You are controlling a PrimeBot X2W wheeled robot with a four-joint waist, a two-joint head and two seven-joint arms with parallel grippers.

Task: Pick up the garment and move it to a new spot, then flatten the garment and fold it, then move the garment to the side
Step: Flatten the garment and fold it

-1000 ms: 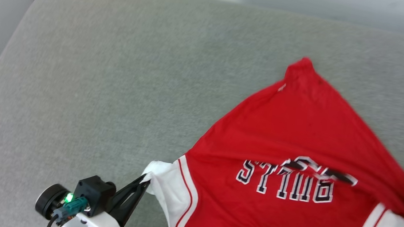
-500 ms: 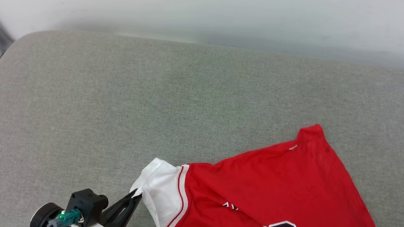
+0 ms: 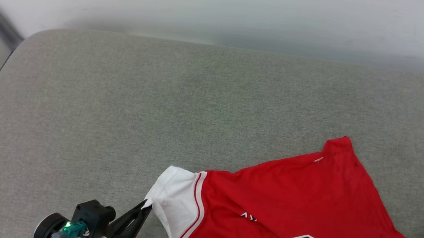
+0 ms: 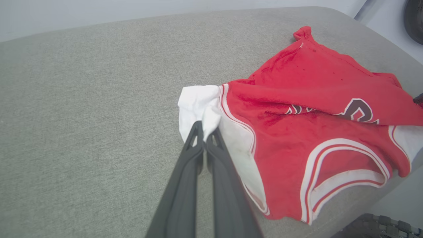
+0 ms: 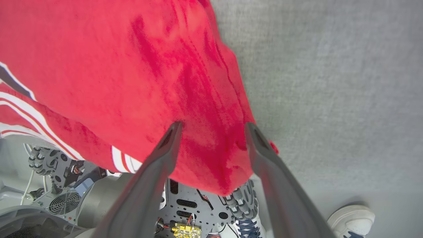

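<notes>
A wide grey padded surface (image 3: 121, 107) is the largest thing here. Its far edge runs along a pale wall (image 3: 221, 8), and its far left corner is rounded, with a dark strip slanting down the wall just beyond it. The left and far stretches of the pad lie bare, leaving open room there. The garment (image 3: 296, 203), a red jersey with white side panels and striped trim, sits at the near right of the pad. One red corner points toward the far side, a fold crosses the black print, and the neckline end drapes over the near edge. Below that overhang the right wrist view shows the robot's base (image 5: 185, 205) with wheels and wiring, and a white shoe (image 5: 352, 218) on the floor close to the pad's edge. The left gripper (image 4: 205, 127) is clamped on the garment's white corner, its fingers pressed together on the cloth. The right gripper (image 5: 213, 125) stands with its fingers spread apart over the red fabric at the garment's right edge, gripping nothing.
</notes>
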